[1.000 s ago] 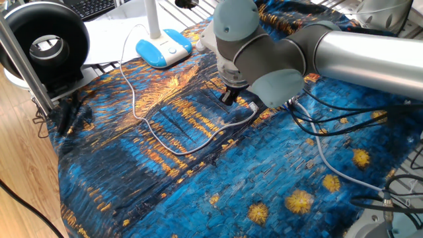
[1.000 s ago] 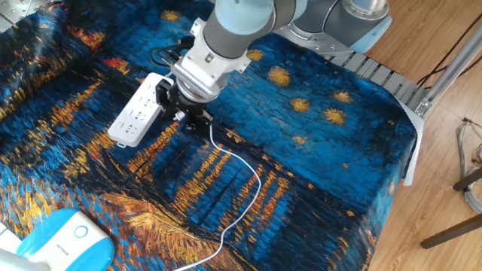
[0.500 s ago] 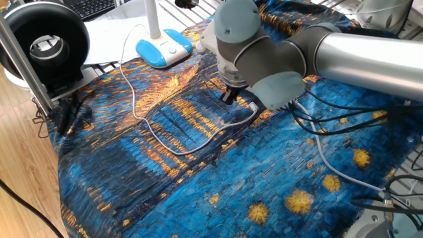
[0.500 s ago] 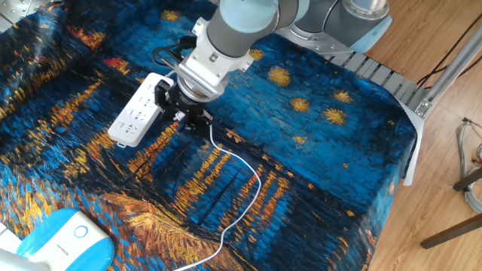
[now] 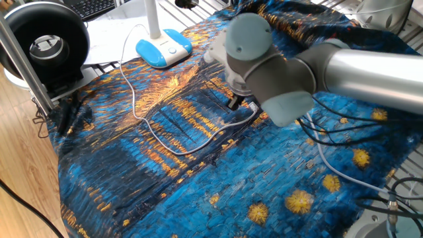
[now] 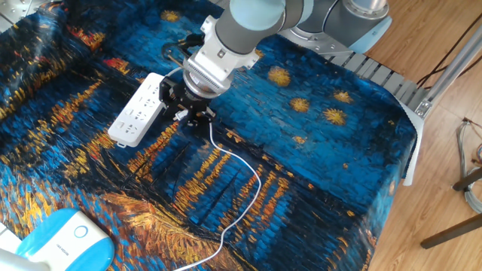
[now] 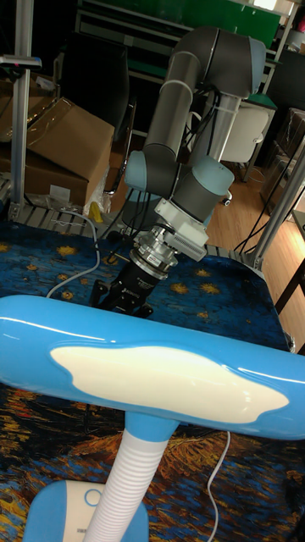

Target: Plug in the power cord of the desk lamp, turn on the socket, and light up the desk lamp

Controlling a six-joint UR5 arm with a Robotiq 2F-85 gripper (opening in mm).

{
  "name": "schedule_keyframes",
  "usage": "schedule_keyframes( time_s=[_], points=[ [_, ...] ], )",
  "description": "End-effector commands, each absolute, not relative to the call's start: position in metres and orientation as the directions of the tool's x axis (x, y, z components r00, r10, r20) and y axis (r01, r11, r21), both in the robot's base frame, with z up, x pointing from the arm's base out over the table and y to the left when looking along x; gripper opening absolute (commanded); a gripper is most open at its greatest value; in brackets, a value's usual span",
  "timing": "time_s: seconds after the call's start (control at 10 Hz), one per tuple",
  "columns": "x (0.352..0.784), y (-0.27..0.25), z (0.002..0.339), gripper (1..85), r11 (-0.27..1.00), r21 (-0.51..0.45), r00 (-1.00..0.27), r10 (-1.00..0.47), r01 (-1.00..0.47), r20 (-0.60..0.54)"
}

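Observation:
The desk lamp (image 5: 164, 47) stands at the table's far left corner, blue base and white stem; its blue head (image 7: 161, 373) fills the front of the tall view. The power cord (image 5: 135, 99) loops across the cloth, and its small white plug (image 5: 253, 106) lies on the cloth. My gripper (image 5: 236, 102) hangs low just beside the plug, and its black fingers look spread in the tall view. The socket (image 6: 138, 109) lies just left of my gripper (image 6: 187, 114); the cord (image 6: 252, 188) runs from under the fingers. The arm hides the socket in one fixed view.
A black round fan-like device (image 5: 43, 46) and a metal post (image 5: 20, 59) stand at the left. Black cables (image 5: 330, 125) and a thicker white cable (image 5: 330, 165) trail right of the arm. The table edge (image 6: 407, 143) drops to wooden floor.
My gripper has shifted a little sideways toward the plug end of the cord. The cord, plug and socket lie where they were.

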State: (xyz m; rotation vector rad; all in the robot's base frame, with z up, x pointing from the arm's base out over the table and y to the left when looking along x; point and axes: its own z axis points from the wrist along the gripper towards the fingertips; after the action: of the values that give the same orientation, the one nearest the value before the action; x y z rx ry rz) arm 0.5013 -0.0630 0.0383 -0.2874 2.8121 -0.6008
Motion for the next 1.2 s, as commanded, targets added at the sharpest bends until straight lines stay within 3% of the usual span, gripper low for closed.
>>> schedule_keyframes(
  time_s=[0.0,1.1],
  points=[
    [0.4865,-0.0658,0.0295,45.7,0.908,-0.409,-0.958,-0.191,-0.09,-0.213],
    [0.4868,-0.0647,0.032,43.3,0.872,-0.488,-0.961,-0.167,-0.04,-0.22]
  ],
)
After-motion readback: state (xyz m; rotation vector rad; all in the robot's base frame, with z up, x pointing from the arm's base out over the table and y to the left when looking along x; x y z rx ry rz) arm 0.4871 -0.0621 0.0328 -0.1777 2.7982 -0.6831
